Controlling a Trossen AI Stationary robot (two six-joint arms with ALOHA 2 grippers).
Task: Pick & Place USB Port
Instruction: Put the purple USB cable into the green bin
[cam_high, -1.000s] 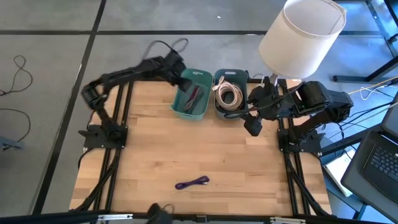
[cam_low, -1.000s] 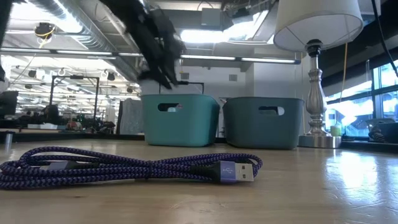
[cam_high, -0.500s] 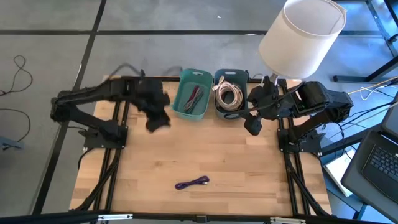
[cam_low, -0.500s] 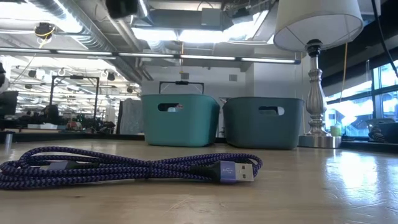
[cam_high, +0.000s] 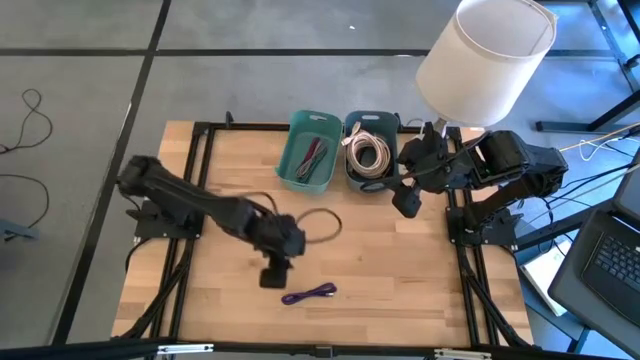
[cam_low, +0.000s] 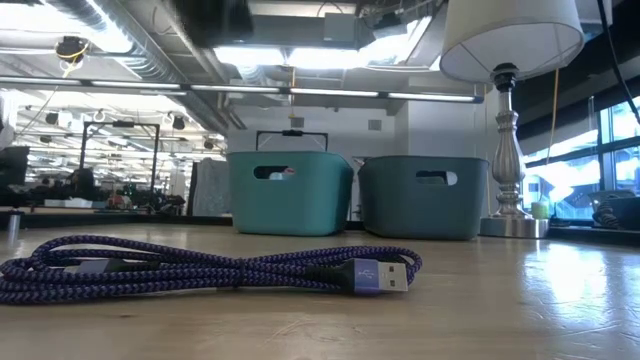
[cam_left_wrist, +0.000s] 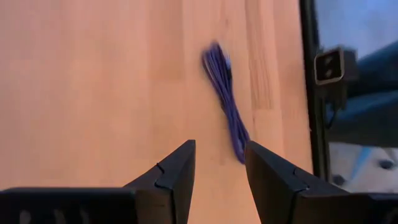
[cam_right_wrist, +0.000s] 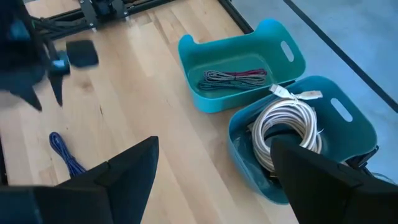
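Because the purple USB cable (cam_high: 308, 293) is lying alone on the near part of the table (cam_high: 400, 270), the left gripper (cam_high: 275, 272) is hanging just beyond it, fingers spread and empty, lining up. Far off, the teal bin (cam_high: 308, 152) is waiting; the right gripper (cam_high: 406, 200) is idling spread beside the grey bin (cam_high: 368, 150).

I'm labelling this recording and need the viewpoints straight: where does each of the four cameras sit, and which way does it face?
High view: above the table, looking straight down; shows both arms, the left gripper beside the purple cable.
Low view: at table-top height, looking level past the cable to the teal bin and grey bin; no gripper in view.
Left wrist view: on the left wrist, looking down past its open fingers at the cable.
Right wrist view: on the right wrist, past its own open fingers toward both bins.
Shared: all four views show the cable.
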